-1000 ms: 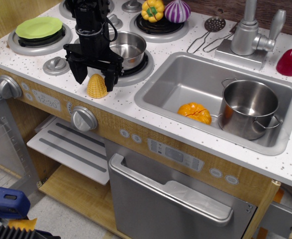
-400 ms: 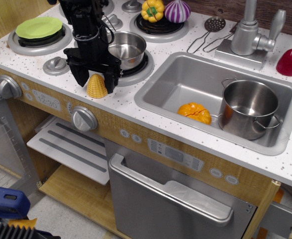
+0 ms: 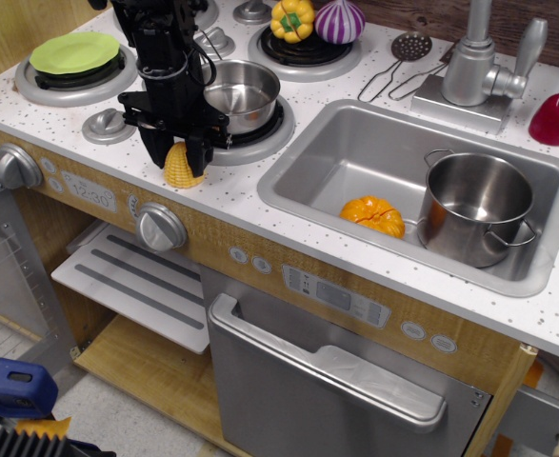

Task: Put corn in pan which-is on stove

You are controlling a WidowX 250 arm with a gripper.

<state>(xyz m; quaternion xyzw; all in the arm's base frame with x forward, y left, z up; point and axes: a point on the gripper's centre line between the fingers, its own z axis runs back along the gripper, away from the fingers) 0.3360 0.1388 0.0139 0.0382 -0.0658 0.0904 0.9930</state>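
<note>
Upright, corn (image 3: 181,168) tip up

Small clock display (image 3: 92,195) on the wooden stove front, between two knobs, digits look like "12:30", somewhat blurred, no other text or brand readable

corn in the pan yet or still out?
Out. The corn stands on the white countertop in front of the pan, between the hand's fingers; the pan looks empty.
</note>
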